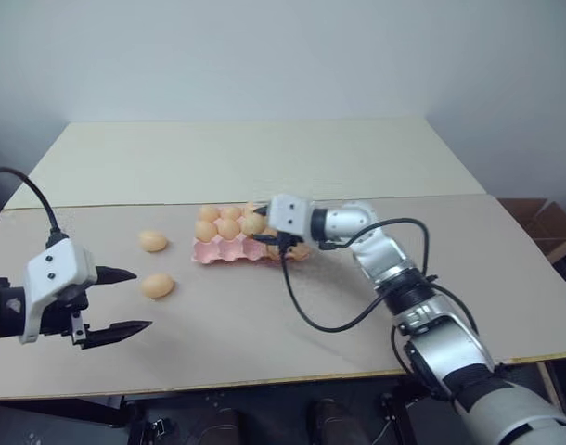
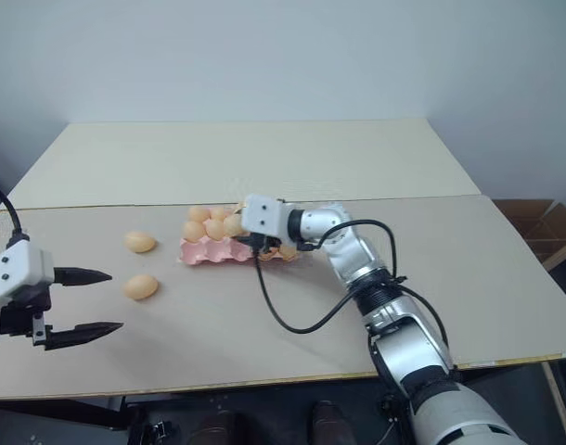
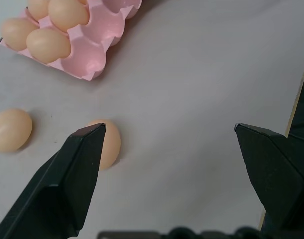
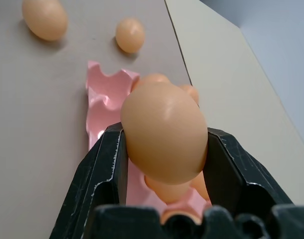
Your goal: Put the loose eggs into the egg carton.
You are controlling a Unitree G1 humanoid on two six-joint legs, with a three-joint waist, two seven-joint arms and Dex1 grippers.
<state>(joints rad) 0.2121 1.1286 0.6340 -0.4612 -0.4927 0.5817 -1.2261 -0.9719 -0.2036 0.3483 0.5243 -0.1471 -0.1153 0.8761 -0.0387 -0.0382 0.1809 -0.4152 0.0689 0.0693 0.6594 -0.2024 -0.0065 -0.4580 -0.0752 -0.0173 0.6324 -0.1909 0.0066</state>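
Pink egg carton [image 1: 229, 248] flat on table, several cups filled with orange-tan eggs, near row mostly empty. Two loose eggs [image 1: 153, 241] [image 1: 157, 286] on table just left of carton, apart. Third egg [image 4: 164, 132] clamped above carton in right gripper [image 4: 164, 149].

No text, label, brand, number or sign can be read on anything in these views.
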